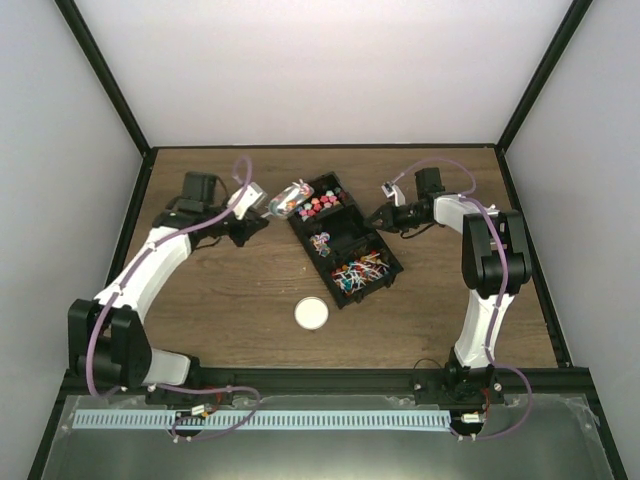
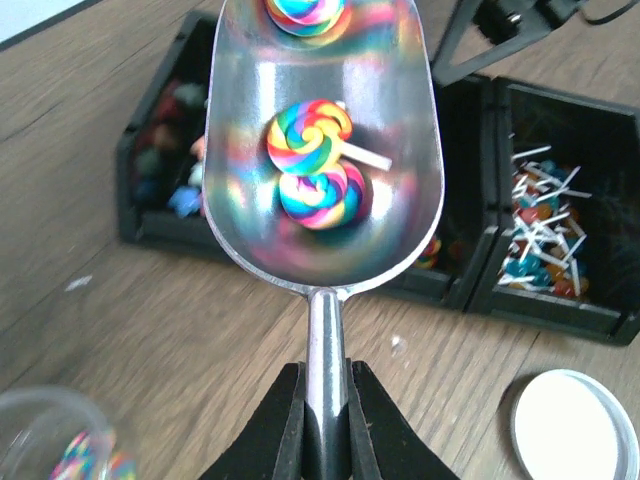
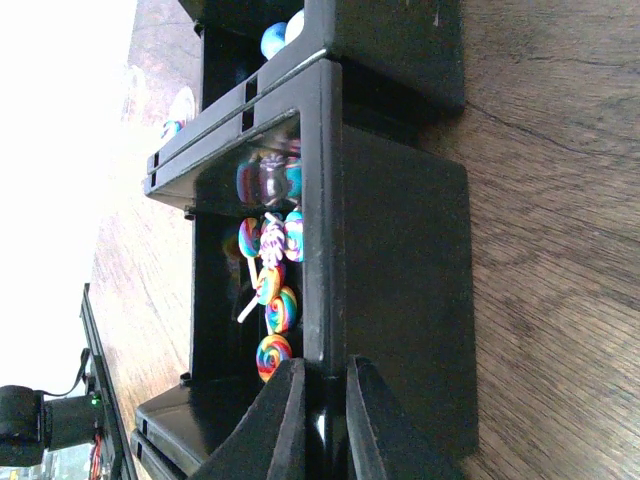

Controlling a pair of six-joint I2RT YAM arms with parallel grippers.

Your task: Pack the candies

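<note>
My left gripper point(image 2: 327, 375) point(image 1: 250, 224) is shut on the handle of a metal scoop point(image 2: 325, 230) point(image 1: 290, 198). The scoop holds rainbow swirl lollipop candies point(image 2: 310, 135) and hangs at the far left end of the black compartment tray point(image 1: 350, 232) point(image 2: 540, 300). The tray holds round candies point(image 1: 318, 205), a few swirl lollipops point(image 1: 320, 243) and stick candies point(image 1: 358, 272). A small clear jar point(image 2: 45, 440) with a rainbow candy inside stands at the lower left of the left wrist view. My right gripper point(image 3: 325, 370) point(image 1: 380, 222) is shut on the tray's wall point(image 3: 400, 250), beside swirl lollipops point(image 3: 272, 300).
The round white lid point(image 1: 312, 314) point(image 2: 575, 425) lies on the wooden table in front of the tray. Black frame rails run along the table's edges point(image 1: 120, 225).
</note>
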